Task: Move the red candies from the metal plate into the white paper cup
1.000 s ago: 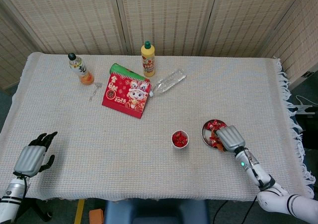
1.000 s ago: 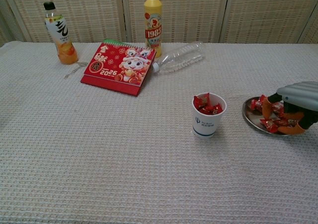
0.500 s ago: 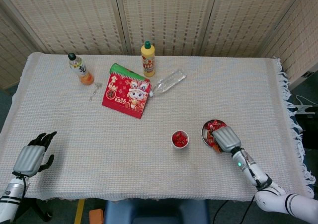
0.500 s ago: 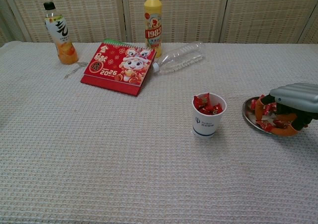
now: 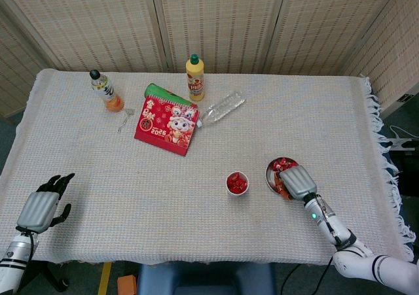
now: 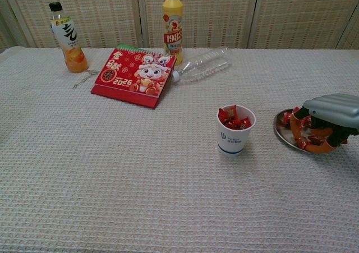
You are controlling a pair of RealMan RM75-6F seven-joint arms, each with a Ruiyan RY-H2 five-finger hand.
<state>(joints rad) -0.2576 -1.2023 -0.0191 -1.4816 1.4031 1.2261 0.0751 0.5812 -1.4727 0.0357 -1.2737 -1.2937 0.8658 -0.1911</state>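
Note:
The metal plate (image 5: 268,175) (image 6: 279,130) lies at the right of the table with red candies (image 5: 283,163) (image 6: 288,118) on it. My right hand (image 5: 298,181) (image 6: 331,111) hangs over the plate's near side. Its fingers are curled down into the pile, with candies caught between them. The white paper cup (image 5: 237,183) (image 6: 235,136) stands upright just left of the plate, and red candies (image 6: 234,117) show above its rim. My left hand (image 5: 44,203) is held above the front left edge of the table, fingers apart and holding nothing; the chest view does not show it.
At the back stand an orange drink bottle (image 5: 105,91) and a yellow bottle (image 5: 195,78). A red 2026 calendar (image 5: 167,121) and a clear plastic bottle (image 5: 222,106) on its side lie near them. The cloth's fringed edge (image 5: 383,151) runs well to the right of the plate.
My right hand's fingers have curled further in over the candies on the plate, and the hand has shifted slightly left. The left hand has stayed put.

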